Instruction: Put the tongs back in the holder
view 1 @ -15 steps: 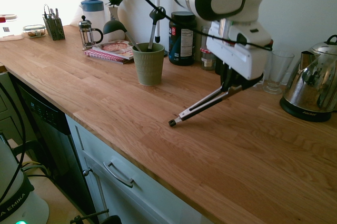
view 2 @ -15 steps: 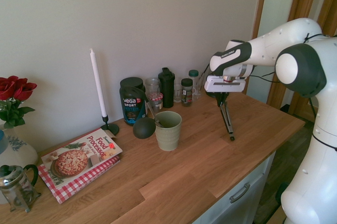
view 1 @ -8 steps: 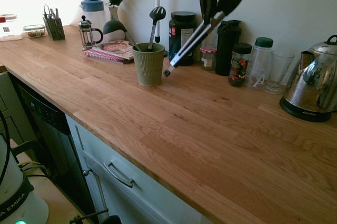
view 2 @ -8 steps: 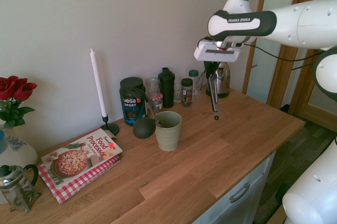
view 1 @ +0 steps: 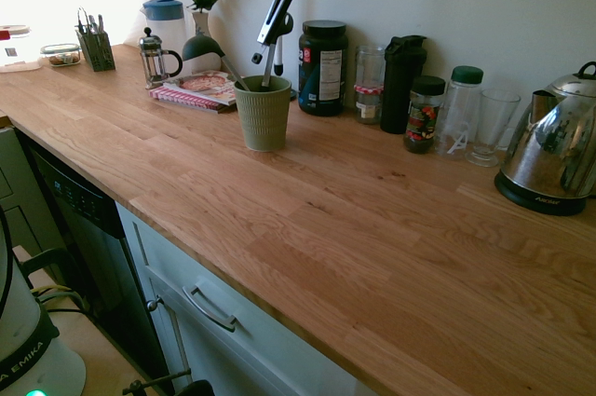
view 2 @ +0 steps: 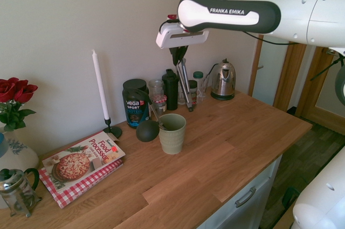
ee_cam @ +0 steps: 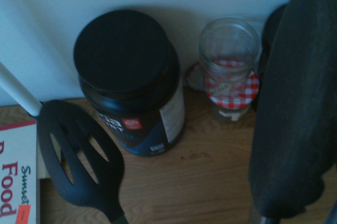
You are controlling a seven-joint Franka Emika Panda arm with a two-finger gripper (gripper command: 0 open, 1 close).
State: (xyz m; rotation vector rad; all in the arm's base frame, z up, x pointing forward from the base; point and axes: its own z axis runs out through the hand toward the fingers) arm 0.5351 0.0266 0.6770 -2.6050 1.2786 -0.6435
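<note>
Tongs (view 2: 184, 84) clamped in closed gripper (view 2: 178, 55), hanging tilted in air above and beside holder (view 2: 172, 133); clear of its rim.

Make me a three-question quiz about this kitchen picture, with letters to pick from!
1. Where are the long silver metal tongs?
A. lying on the counter
B. in the air above the olive-green ribbed cup
C. inside the kettle

2. What colour are the roses?
A. red
B. yellow
C. white

3. What are the gripper fingers doing?
A. spread wide, empty
B. shut on the tongs
C. holding the white candle

Answers: 1 B, the tongs hang clear above the cup. 2 A, the petals are red. 3 B, the tongs hang from the gripper.
</note>
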